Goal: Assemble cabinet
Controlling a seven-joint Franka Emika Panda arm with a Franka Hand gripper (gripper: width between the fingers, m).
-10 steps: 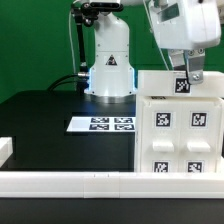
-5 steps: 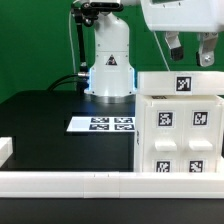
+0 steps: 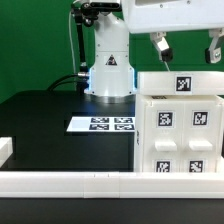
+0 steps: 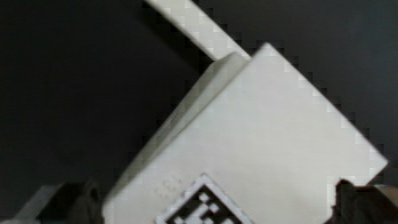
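Note:
The cabinet (image 3: 180,130) is a big white boxy body at the exterior view's right, standing on the black table. Its front face carries four square tagged panels, and its top carries one tag (image 3: 183,84). My gripper (image 3: 187,48) hangs open and empty just above the cabinet's top, one finger (image 3: 160,45) to each side of that tag. In the wrist view the cabinet's white top (image 4: 249,130) fills part of the picture, with the tag (image 4: 210,205) between my dark fingertips (image 4: 63,205). My gripper (image 4: 214,212) holds nothing there.
The marker board (image 3: 100,124) lies flat on the black table left of the cabinet. The arm's white base (image 3: 108,62) stands behind it. A white rail (image 3: 70,182) runs along the front edge, with a small white block (image 3: 5,150) at the far left.
My gripper was down at the tag on the cabinet's top with the fingers open. It has risen clear of it. The cabinet has moved slightly.

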